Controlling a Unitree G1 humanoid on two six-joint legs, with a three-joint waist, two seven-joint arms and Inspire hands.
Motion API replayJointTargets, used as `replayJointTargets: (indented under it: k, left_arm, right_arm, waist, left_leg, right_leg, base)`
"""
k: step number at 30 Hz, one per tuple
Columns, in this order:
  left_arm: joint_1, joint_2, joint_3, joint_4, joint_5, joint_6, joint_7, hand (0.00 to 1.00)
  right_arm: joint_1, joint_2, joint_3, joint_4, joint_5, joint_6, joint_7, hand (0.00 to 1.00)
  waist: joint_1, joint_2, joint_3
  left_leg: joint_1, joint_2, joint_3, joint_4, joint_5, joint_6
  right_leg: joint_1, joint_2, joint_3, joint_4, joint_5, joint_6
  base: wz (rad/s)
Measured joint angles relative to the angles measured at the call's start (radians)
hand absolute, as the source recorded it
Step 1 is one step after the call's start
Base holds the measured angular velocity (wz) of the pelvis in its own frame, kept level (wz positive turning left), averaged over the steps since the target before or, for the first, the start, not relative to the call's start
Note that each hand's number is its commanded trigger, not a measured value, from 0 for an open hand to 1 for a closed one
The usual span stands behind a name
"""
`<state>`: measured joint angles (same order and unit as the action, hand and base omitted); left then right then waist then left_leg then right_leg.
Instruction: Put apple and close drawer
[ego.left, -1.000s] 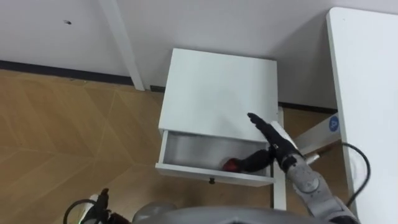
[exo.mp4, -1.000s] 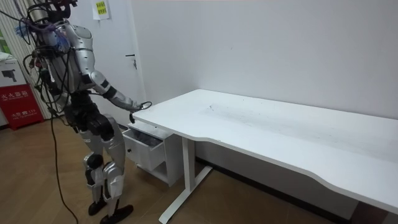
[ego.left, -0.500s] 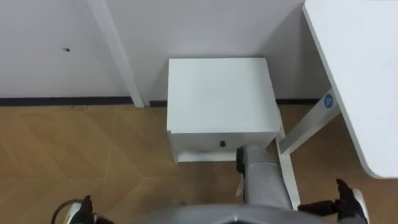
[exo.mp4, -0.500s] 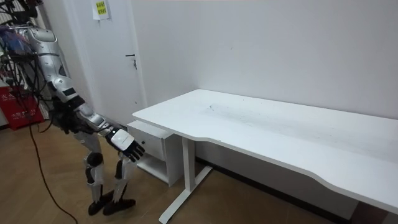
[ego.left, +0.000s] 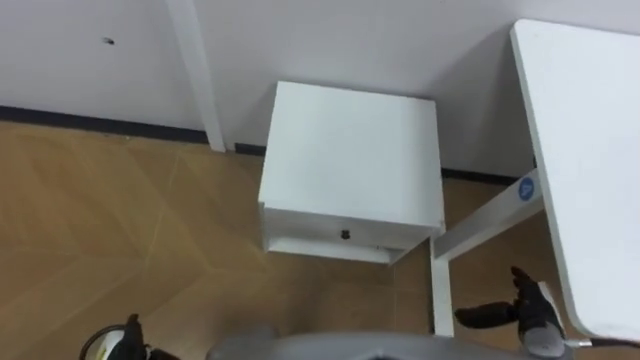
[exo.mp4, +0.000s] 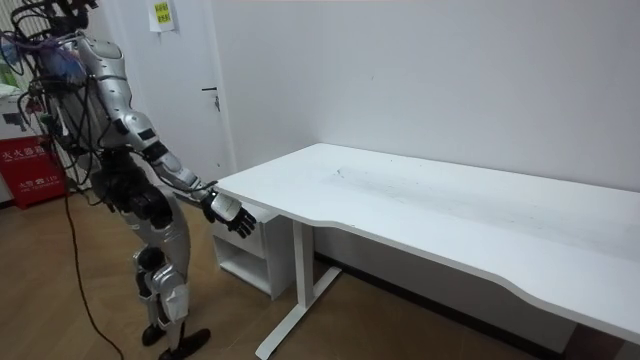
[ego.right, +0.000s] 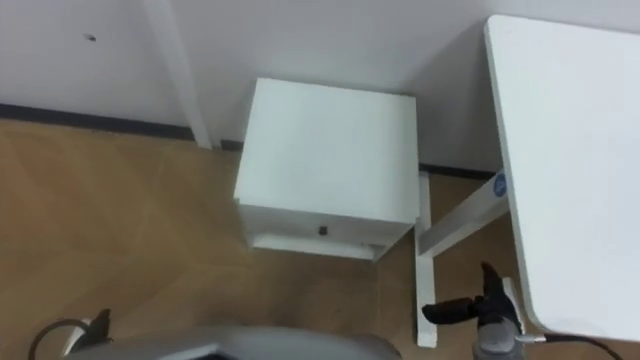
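The white cabinet stands against the wall, beside the desk leg. Its drawer is pushed in flush, with the small dark knob showing on the front. Nothing of the drawer's inside shows. My right hand hangs open at the lower right, fingers straight and thumb pointing left, well clear of the drawer and holding nothing. In the room view the same hand is stretched out just in front of the cabinet, and I stand upright facing it.
The white desk runs along my right, and its slanted leg stands close to the cabinet's right side. A white door frame post rises at the back left. Wooden floor spreads to the left.
One second ago the drawer stood open with the red apple in it and my right hand at it. The drawer is now shut and the hand has drawn back to the lower right.
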<state>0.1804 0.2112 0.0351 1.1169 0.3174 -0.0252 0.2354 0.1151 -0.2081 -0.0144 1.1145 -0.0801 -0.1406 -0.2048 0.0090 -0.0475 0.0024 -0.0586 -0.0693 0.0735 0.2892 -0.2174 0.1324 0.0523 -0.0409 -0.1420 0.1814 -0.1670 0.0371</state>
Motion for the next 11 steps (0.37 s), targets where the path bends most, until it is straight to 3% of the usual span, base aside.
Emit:
replayJointTargets:
  k: [4, 11]
  left_arm:
    - [0.006, -0.001, 0.0, 0.002, 0.001, -0.014, 0.005, 0.0]
    - [0.007, -0.002, 0.003, 0.003, 0.003, -0.029, 0.01, 0.0]
  right_arm:
    - [0.006, 0.002, 0.003, 0.009, 0.002, -0.001, 0.003, 0.0]
    - [0.041, 0.013, 0.003, 0.023, -0.01, 0.0, 0.058, 0.0]
  waist:
    - [-0.005, 0.017, -0.0014]
    - [-0.005, 0.017, 0.0064]
  left_leg:
    - [0.021, 0.004, 0.003, -0.037, 0.007, -0.01]
    - [0.043, 0.007, 0.007, -0.069, 0.012, -0.017]
  right_leg:
    - [0.003, 0.008, 0.004, 0.0, -0.001, -0.002]
    - [0.016, 0.008, 0.003, -0.016, -0.004, -0.007]
  base:
    - [-0.06]
    - [0.0]
